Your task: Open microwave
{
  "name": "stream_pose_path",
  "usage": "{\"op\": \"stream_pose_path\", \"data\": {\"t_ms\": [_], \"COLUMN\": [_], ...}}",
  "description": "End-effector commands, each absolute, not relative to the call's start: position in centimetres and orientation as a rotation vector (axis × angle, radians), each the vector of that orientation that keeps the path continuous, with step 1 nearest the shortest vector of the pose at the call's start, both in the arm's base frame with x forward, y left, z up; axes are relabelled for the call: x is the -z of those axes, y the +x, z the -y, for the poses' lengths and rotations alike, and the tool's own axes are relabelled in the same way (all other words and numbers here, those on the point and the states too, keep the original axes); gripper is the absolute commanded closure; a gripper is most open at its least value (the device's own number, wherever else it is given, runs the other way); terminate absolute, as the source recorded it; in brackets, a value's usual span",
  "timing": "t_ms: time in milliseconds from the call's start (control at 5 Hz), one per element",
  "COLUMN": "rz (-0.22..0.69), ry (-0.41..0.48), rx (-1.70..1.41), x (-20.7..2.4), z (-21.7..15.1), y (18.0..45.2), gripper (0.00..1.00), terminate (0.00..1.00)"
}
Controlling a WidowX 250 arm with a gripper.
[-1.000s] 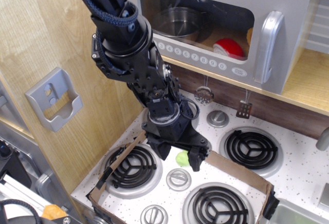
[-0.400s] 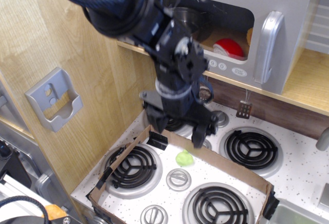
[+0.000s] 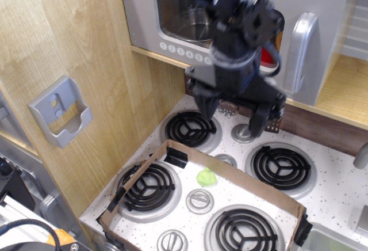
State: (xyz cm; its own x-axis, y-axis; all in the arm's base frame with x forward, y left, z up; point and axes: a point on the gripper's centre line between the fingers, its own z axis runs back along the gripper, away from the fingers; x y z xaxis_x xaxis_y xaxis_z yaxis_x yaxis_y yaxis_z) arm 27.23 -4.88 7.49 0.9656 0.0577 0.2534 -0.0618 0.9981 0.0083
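Note:
The silver-grey microwave (image 3: 322, 9) sits on the wooden shelf at the top, its door shut. Its chunky vertical silver handle (image 3: 302, 52) is at the right side of the door. Through the window I see a metal pot (image 3: 192, 23); a red item is mostly hidden by the arm. A row of round number buttons (image 3: 181, 52) runs under the window. My black gripper (image 3: 233, 116) hangs open and empty in front of the microwave's lower middle, above the back burners, left of and below the handle.
A toy stovetop (image 3: 339, 187) with black coil burners lies below. A low cardboard frame (image 3: 253, 182) crosses it, with a small green lump (image 3: 205, 177) inside. A grey wall holder (image 3: 60, 113) is on the wooden panel at left. Small utensils hang under the shelf.
My arm has risen and swung to the right, from low over the cardboard frame up to the microwave's front. The gripper stays open and empty.

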Motion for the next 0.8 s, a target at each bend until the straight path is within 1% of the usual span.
{"op": "stream_pose_path", "data": {"t_ms": [0, 200, 400, 600], "rz": [0.324, 0.308, 0.297, 0.311], "ry": [0.000, 0.000, 0.010, 0.027], "rx": [-0.080, -0.094, -0.110, -0.113], "x": [-11.0, -12.0, -12.5, -12.5], "z": [7.9, 9.0, 9.4, 9.5], "y": [29.7, 30.7, 31.7, 32.7], "gripper": [0.00, 0.00, 0.00, 0.00], "terminate": [0.00, 0.00, 0.00, 0.00]}}
